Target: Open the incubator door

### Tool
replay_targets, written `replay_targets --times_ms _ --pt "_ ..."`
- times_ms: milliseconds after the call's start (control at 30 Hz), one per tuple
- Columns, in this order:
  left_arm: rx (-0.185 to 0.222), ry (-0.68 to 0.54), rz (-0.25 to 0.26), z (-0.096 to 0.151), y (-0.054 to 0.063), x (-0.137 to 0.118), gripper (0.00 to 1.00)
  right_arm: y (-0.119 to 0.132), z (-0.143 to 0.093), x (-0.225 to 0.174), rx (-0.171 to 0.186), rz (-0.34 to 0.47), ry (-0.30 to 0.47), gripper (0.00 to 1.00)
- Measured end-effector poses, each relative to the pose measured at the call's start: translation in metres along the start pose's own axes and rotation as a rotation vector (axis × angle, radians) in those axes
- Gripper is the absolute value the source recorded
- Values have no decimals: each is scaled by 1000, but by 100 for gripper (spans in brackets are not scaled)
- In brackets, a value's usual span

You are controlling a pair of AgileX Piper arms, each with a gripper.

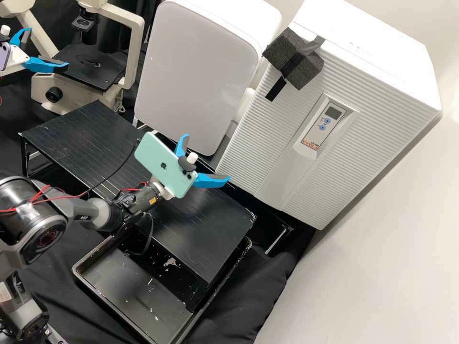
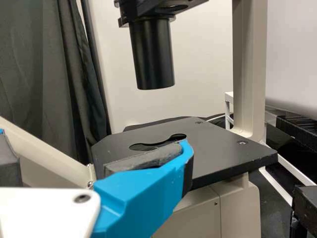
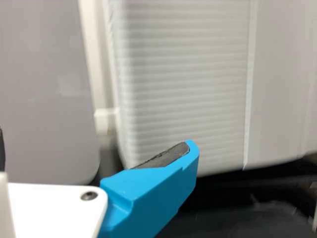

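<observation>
The right gripper (image 1: pixel 206 157) stands wide, nothing between its two blue fingers (image 1: pixel 213 180), with a mint-green phone (image 1: pixel 165 165) mounted behind them. Taking that gripper as the centre of a clock face in the high view, the incubator (image 1: pixel 368 81) lies between two and three o'clock, its ribbed door (image 1: pixel 244 155) closed and apart from the fingertips. A dark foam block (image 1: pixel 308 71), bound on with black tape (image 1: pixel 276 90), sits by the door's upper corner between one and two o'clock; this looks like the place to take hold. The foam should be soft and a little grippy, so it will likely squash before it bears load; a deep, square grip with the pads well over it, then a slow pull, should serve better than a pinch at its edge. Tape is the weak link: a sharp tug could peel it. The door looks like a stiff, fairly light plastic shell, though a seal may make the first bit of travel heavy before it swings freely. Its smooth ribs are shallow and probably slippery, poor to grasp, and the control panel (image 1: pixel 321 125) is best left unpressed. A smooth white cabinet (image 1: pixel 196 71) at twelve o'clock leaves little room beside the door's near edge. Farther out, at ten o'clock, the left gripper (image 1: pixel 48 46) is spread and unladen by the microscope (image 1: pixel 86 71).
</observation>
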Motion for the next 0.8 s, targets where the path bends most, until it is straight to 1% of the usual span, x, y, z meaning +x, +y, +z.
replay_targets --times_ms 133,233,300,367,467,500,567,700,767,800 --pt "0 0 0 0 0 0 100 19 -16 13 10 69 56 100" --pt "0 0 0 0 0 0 100 29 -28 24 8 93 83 100" --pt "0 0 0 0 0 0 100 35 -34 30 3 108 82 100" --pt "0 0 0 0 0 0 100 42 -40 37 5 131 77 100" --pt "0 0 0 0 0 0 100 53 -47 44 28 175 69 100" --pt "0 0 0 0 0 0 100 55 -48 46 30 183 64 100" --pt "0 0 0 0 0 0 100 58 -48 50 41 197 47 100" --pt "0 0 0 0 0 0 100 62 -45 57 51 215 22 100" --pt "0 0 0 0 0 0 100 63 -43 60 42 220 13 100" --pt "0 0 0 0 0 0 100 63 -43 62 32 219 7 100"
